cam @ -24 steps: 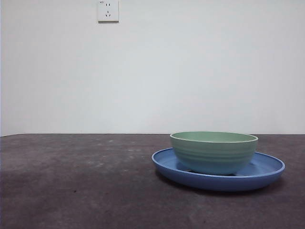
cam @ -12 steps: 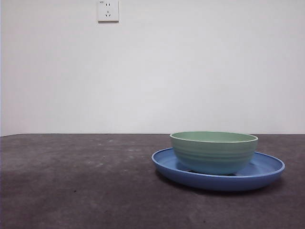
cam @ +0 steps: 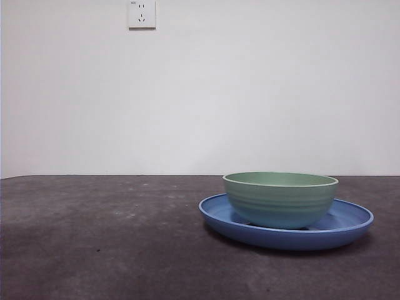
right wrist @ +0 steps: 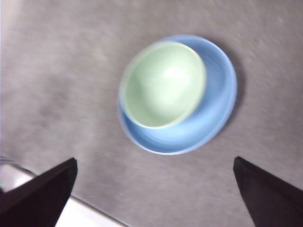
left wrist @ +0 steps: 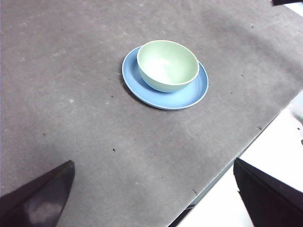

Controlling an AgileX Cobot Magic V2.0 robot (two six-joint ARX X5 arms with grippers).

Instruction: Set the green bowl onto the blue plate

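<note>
We see the green bowl (cam: 280,199) sitting upright on the blue plate (cam: 350,226), off-centre, on the bench (cam: 100,237). Both tools, left (left wrist: 154,198) and right (right wrist: 154,194), hang high with jaws wide, holding nothing. The bowl looks stiff, glossy, likely slippery; we would pinch its rim.

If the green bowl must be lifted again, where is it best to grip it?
Probably at the rim of the green bowl, coming from above: it stands upright and open on the blue plate, whose raised rim blocks a low side approach.
</note>
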